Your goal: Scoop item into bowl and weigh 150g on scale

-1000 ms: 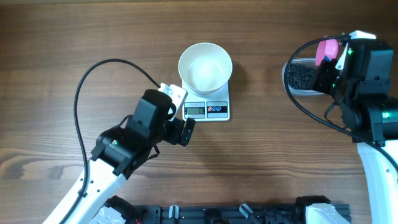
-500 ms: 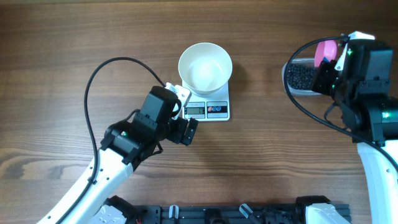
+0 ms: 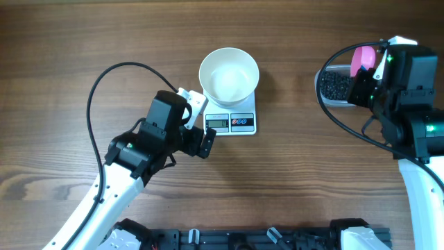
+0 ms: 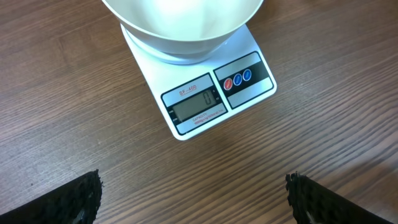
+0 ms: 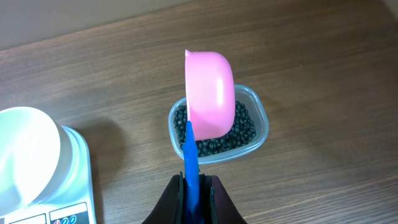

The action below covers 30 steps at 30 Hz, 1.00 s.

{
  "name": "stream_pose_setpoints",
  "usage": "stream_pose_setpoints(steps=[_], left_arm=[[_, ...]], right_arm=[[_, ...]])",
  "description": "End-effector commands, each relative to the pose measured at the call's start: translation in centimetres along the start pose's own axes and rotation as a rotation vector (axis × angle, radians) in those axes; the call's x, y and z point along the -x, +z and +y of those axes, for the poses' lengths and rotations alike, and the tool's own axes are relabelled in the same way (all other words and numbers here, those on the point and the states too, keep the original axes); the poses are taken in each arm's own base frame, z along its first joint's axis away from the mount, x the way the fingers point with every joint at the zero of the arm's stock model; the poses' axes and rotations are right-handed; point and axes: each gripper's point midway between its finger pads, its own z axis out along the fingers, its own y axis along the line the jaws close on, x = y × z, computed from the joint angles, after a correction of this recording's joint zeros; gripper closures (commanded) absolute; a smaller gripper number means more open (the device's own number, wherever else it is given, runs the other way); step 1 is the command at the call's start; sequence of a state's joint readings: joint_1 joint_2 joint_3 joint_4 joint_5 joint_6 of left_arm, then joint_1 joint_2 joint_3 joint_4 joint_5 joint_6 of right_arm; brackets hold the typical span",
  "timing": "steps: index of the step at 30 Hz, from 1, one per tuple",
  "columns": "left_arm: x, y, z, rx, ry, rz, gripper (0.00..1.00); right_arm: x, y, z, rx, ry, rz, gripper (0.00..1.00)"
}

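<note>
At upper right, the right gripper clamps the pink scoop above the tub of black beans for loading; the left gripper, fingers apart, hovers at centre beside the scale bearing the white bowl.

Count from the overhead view:
- bowl x1, white, top centre
- scale x1 under the bowl, carrying display x1 and round buttons x3 (one red, two blue)
- clear tub x1, upper right
- beans: one heap in the tub, too many to count singly
- pink scoop x1, with one blue handle
- arms x2: left arm lower left, right arm right edge
- grippers x2: left gripper, right gripper
- black cables x2, one per arm
- wooden table x1
</note>
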<state>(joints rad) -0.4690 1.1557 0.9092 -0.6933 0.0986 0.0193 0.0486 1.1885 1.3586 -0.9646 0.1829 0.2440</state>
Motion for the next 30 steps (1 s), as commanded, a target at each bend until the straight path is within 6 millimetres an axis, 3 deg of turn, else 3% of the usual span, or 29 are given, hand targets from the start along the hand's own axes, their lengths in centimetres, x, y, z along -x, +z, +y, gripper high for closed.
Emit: stream_pose_setpoints(steps=[1, 26, 30], left_arm=[[0.4, -0.3, 0.6, 0.04, 0.027, -0.02, 0.0], [1.8, -0.4, -0.1, -0.004, 0.033, -0.077, 0.0], [1.8, -0.4, -0.1, -0.003, 0.033, -0.077, 0.0]], right_arm=[[0.8, -0.6, 0.1, 0.012, -0.001, -0.023, 0.96], [0.4, -0.6, -0.1, 0.002, -0.005, -0.005, 0.96], [0.1, -0.6, -0.3, -0.006, -0.085, 0.004, 0.96]])
